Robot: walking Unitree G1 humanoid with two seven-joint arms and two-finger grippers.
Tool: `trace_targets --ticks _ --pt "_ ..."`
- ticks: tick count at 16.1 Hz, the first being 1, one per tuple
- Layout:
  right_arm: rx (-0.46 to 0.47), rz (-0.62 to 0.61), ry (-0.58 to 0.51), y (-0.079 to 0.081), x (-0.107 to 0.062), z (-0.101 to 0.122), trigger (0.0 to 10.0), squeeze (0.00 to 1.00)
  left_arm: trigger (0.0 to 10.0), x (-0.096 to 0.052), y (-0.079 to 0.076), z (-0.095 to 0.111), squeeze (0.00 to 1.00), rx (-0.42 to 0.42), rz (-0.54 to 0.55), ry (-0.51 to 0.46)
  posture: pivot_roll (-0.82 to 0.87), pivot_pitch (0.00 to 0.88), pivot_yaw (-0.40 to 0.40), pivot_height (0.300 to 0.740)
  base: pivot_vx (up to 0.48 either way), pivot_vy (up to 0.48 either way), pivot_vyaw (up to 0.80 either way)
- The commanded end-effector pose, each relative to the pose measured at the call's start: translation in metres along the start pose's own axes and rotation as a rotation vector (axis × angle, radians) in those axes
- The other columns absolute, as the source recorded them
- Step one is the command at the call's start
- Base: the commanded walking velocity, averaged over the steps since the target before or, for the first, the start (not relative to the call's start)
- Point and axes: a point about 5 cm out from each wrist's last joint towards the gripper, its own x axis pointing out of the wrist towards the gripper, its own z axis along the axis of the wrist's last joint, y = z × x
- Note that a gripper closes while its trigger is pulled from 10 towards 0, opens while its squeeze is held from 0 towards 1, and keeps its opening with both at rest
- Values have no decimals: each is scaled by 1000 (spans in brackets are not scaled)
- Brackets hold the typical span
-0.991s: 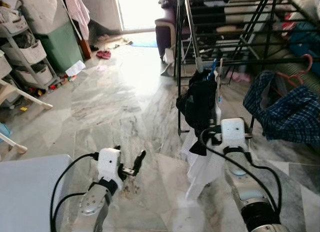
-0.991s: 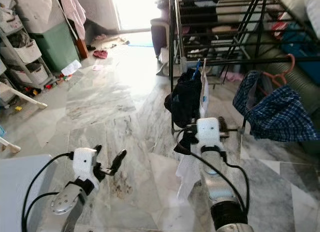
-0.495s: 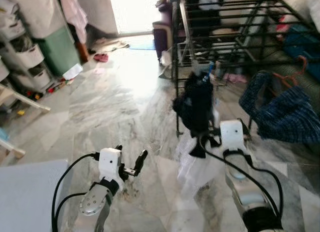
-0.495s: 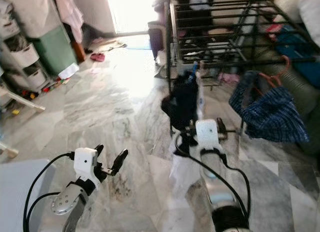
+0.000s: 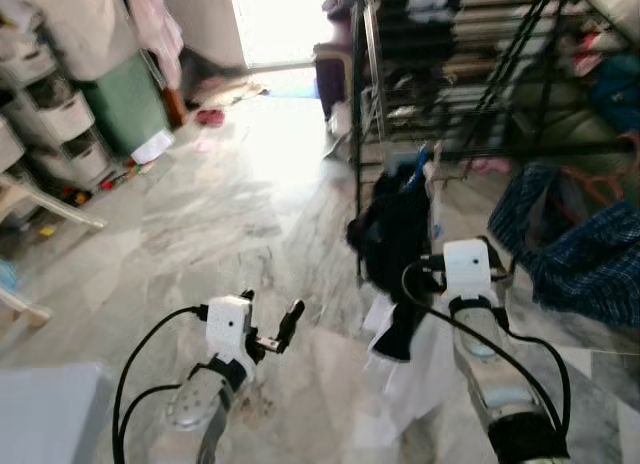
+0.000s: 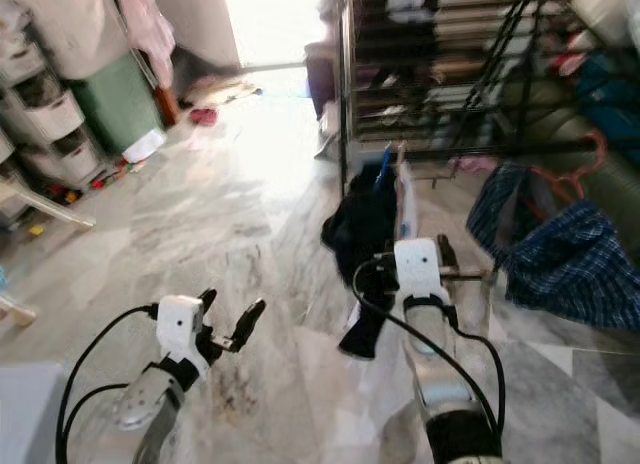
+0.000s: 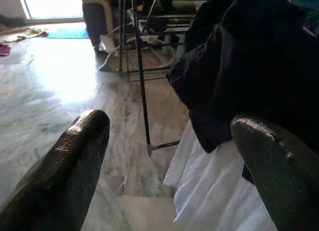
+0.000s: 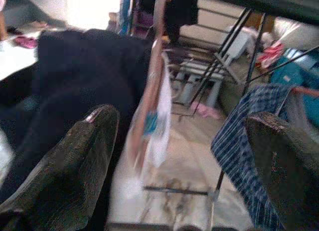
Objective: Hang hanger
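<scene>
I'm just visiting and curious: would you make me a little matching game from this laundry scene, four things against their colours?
Things:
1. garment bunched on the drying rack's front rail
2. checked cloth on the orange hanger
3. storage bin by the far wall
4. slippers near the bright doorway

Colours:
A. green
B. pink
C. black
D. blue

Pairs: 1-C, 2-D, 3-A, 4-B

left gripper (image 5: 270,327) sits slightly further right in the head view, whole head view shifted and blurred
</scene>
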Motion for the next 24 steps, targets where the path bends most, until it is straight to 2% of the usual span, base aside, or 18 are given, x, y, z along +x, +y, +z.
trace_targets --ticks 1,6,10,14,15,16,17,19,20,22,24 --pt "16 28 5 11 2 4 10000 0 10000 -5 8 0 0 21 16 9 -109 0 98 740 0 0 0" --pt "-22 43 -34 14 5 12 10000 0 10000 -5 11 2 0 41 38 -3 -110 0 102 740 0 0 0" --pt "-43 75 -74 22 6 21 10000 0 10000 -6 13 5 0 56 29 -11 -107 0 107 740 0 0 0" --pt "-17 165 -87 47 15 35 10000 0 10000 -10 14 3 0 70 -13 7 -105 0 106 740 0 0 0" --pt "6 195 -34 55 22 36 10000 0 10000 -10 12 1 0 62 -28 16 -103 0 103 740 0 0 0" --pt "18 189 13 57 25 33 10000 0 10000 -10 10 1 0 63 -39 18 -102 0 103 740 0 0 0" --pt "51 188 58 58 28 30 10000 0 10000 -11 7 0 0 54 -61 22 -97 0 99 740 0 0 0" --pt "50 176 141 57 32 22 10000 0 10000 -12 2 -1 0 43 -114 31 -92 0 94 740 0 0 0" --pt "19 138 199 51 35 14 10000 0 10000 -14 2 -2 0 39 -129 36 -88 2 91 740 0 0 0" --pt "-34 78 166 41 42 18 10000 0 10000 -17 5 -4 0 43 -122 46 -82 3 87 740 0 0 0" --pt "-50 84 91 43 45 30 10000 0 10000 -17 7 -4 0 39 -109 44 -78 1 84 740 0 0 0"
